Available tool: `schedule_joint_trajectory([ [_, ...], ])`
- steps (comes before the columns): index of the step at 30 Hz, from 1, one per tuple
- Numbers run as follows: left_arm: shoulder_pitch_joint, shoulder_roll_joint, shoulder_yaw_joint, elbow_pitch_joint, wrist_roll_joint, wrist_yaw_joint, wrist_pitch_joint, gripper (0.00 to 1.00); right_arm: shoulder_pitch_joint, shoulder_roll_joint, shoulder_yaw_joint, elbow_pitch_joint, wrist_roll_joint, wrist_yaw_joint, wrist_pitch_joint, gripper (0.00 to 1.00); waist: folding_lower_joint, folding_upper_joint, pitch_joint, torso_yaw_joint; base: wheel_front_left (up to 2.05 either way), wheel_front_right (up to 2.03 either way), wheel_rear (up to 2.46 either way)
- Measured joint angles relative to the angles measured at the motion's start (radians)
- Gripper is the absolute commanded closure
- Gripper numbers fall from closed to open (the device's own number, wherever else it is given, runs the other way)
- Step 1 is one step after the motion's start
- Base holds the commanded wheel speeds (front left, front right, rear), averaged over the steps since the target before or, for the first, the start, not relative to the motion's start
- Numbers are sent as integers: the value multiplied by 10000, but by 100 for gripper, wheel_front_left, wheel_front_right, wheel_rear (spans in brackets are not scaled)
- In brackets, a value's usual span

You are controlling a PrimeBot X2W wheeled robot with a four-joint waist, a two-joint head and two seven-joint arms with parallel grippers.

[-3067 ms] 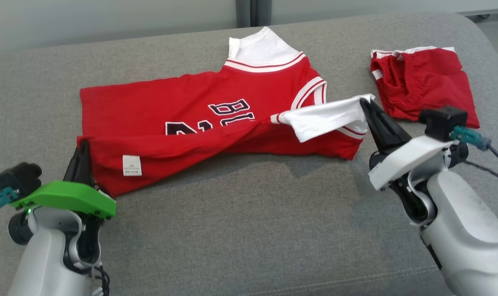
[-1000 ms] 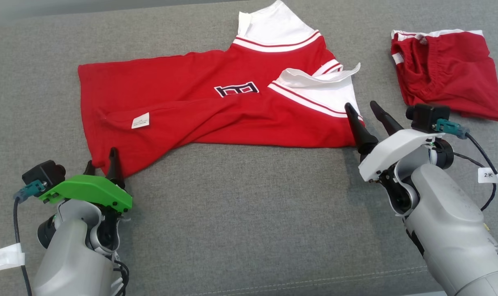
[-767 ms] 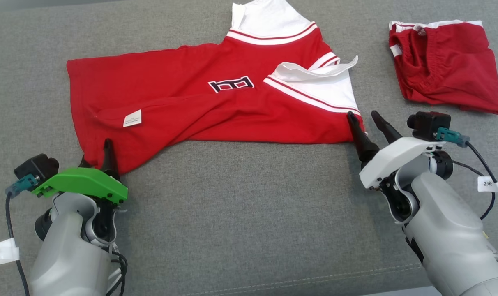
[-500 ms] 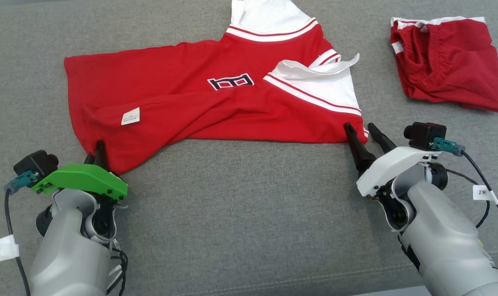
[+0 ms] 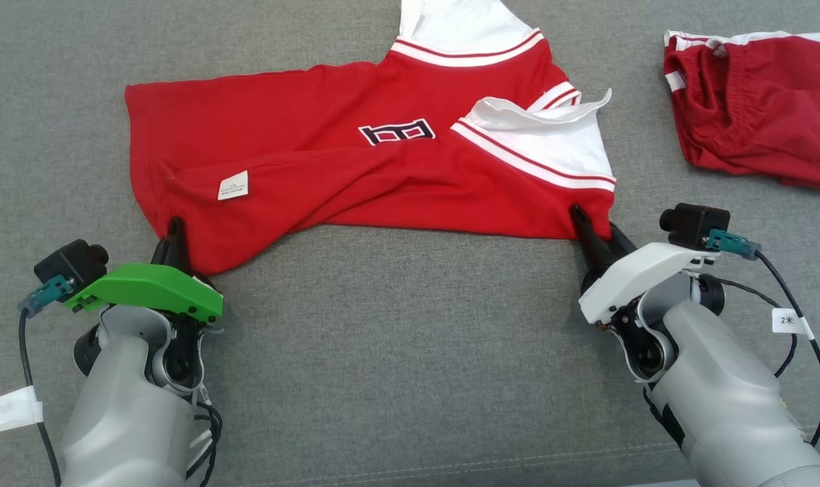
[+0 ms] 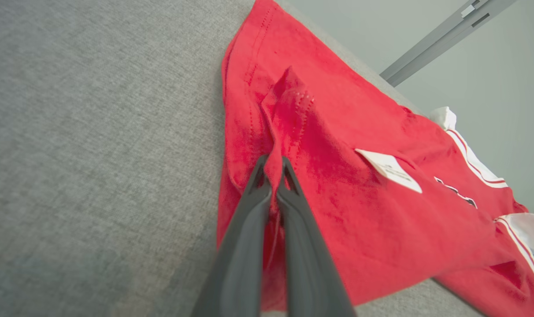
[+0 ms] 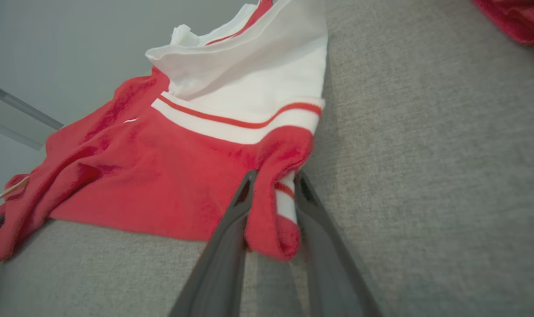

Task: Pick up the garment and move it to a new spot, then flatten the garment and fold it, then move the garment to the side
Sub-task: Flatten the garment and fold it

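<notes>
A: State the grips at the jersey's near edge.

B: Left gripper (image 6: 273,169): jaws closed on a raised fold at the near-left corner of the jersey (image 5: 329,135). Right gripper (image 7: 276,176): jaws parted, astride the near-right corner, cloth between them. No firm pinch is evident on the right yet.

A: Jersey position?

B: It lies on the cushion (image 5: 396,352), near half folded over. The sleeve (image 5: 552,142) curls up at the jersey's right end. The shorts (image 5: 755,115) lie well apart, beyond its far right.

A: Failure modes?

B: Probably three. A lift before the right jaws close drops that corner and skews the fold. The thin left pinch may catch one layer only, so layers separate. The loose sleeve may flop open.
</notes>
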Motion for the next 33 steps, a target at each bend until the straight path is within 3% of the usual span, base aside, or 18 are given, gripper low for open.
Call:
schedule_joint_trajectory([
  [13, 200, -52, 40, -113, -384, -566, -466, 100, 432, -330, 102, -504, 573, 13, -186, 100, 0, 0, -598, 60, 0, 0, 0],
  [33, 3562, -100, -151, -1068, -1081, -765, -512, 100, 2970, -1427, 290, -1233, 1285, 84, -236, 100, 0, 0, -1875, -228, 0, 0, 0],
])
